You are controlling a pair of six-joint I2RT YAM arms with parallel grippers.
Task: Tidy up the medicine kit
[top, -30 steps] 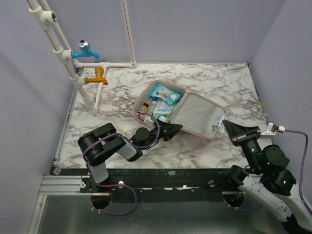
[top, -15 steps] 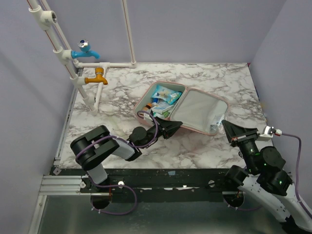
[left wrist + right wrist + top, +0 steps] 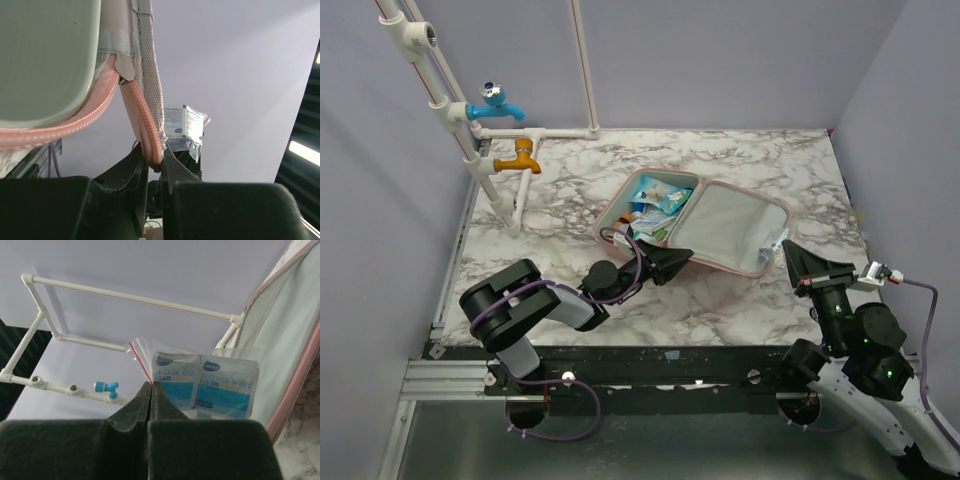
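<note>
The pink medicine kit (image 3: pixel 725 225) lies open in the middle of the marble table. Small bottles and blue-white sachets (image 3: pixel 650 208) fill its left half, and its pale grey right half is bare. My left gripper (image 3: pixel 676 260) is shut on the kit's near zipper edge (image 3: pixel 150 135), between the two halves. My right gripper (image 3: pixel 788 252) is at the kit's right corner, shut on the corner of a clear zip bag of alcohol wipes (image 3: pixel 205 385). The bag hangs just beside the kit's pink rim (image 3: pixel 300 370). In the left wrist view the same bag (image 3: pixel 186 122) shows beyond the held edge.
A white pipe frame (image 3: pixel 585 70) with a blue tap (image 3: pixel 492 103) and an orange tap (image 3: pixel 518 157) stands at the back left. Purple walls close the table on three sides. The table's black front rail (image 3: pixel 660 360) runs between the arm bases.
My right gripper has turned a little with the bag. The left arm's elbow has shifted left while its grip stays, and the kit has turned slightly.
</note>
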